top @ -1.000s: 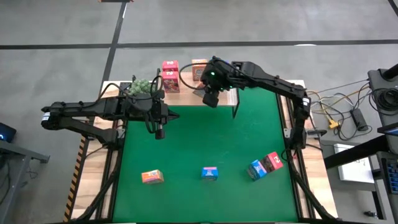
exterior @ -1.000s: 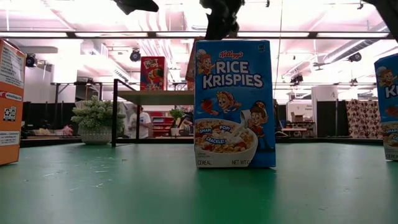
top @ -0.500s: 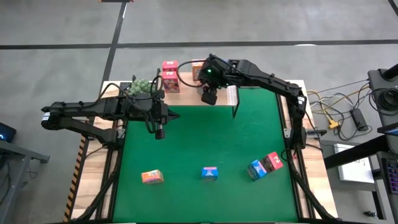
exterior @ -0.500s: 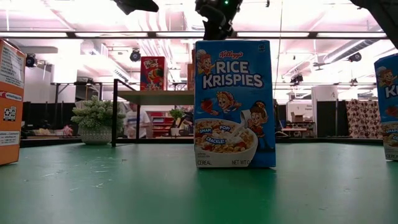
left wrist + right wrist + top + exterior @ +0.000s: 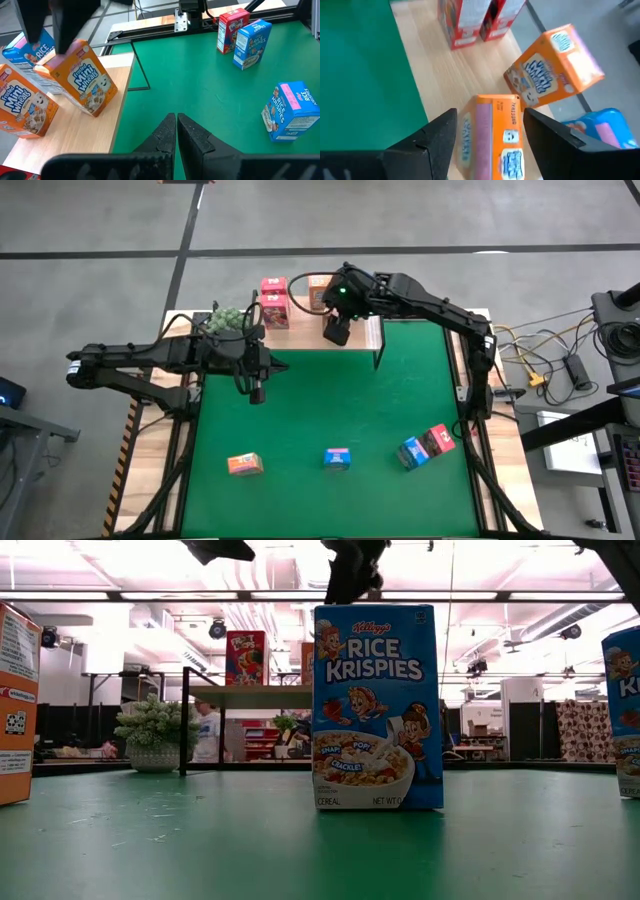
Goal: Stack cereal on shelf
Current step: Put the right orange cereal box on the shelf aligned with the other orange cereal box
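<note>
Toward the left of the overhead picture, my left claw [image 5: 256,392] waits over the green mat [image 5: 330,400], fingers pressed together and empty. At upper centre, the right claw [image 5: 337,330] hangs over the shelf [image 5: 435,75]. Its fingers have spread wider over the last second, and they now stand either side of an orange box [image 5: 492,135] resting on the wood. I judge that box released, so it counts as placed.

On the shelf I count five boxes: two red [image 5: 480,20], two orange and one blue [image 5: 595,135].

Four boxes are left along the bottom of the mat: one orange [image 5: 245,465], one blue [image 5: 338,459], then another blue [image 5: 412,451] touching a red [image 5: 439,440].
</note>
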Robot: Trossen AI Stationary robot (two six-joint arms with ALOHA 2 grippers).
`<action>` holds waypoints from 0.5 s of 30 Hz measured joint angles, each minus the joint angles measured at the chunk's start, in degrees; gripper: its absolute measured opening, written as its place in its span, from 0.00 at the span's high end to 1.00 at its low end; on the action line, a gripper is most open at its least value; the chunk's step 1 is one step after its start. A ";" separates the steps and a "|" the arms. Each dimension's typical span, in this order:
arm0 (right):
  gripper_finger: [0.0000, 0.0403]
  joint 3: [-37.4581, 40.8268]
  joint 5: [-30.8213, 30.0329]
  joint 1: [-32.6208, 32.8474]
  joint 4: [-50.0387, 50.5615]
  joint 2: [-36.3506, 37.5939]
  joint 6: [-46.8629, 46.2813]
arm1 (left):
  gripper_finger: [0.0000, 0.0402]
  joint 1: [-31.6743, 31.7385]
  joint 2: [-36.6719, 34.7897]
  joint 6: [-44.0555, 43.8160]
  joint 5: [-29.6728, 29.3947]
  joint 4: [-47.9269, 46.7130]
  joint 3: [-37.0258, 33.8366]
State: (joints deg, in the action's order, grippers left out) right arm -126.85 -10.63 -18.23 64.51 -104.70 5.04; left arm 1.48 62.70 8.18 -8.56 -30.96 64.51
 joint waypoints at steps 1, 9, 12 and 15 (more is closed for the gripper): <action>0.46 -0.28 0.08 0.50 0.07 0.59 -0.46 | 1.00 0.00 0.00 -0.11 0.00 0.21 -0.32; 0.56 -0.23 0.18 4.40 4.85 5.76 -1.57 | 1.00 -0.04 0.02 -0.33 0.04 5.67 -4.71; 0.65 0.82 0.22 5.66 7.70 6.63 -2.97 | 1.00 -0.04 0.02 -0.32 0.04 6.66 -5.25; 0.75 2.95 0.22 6.88 9.05 7.10 -4.41 | 1.00 -0.04 -0.10 0.04 0.11 8.15 -6.00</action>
State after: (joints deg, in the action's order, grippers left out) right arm -123.91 -10.41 -11.35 73.56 -97.59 0.62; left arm 1.43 62.60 8.22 -8.45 -22.82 58.51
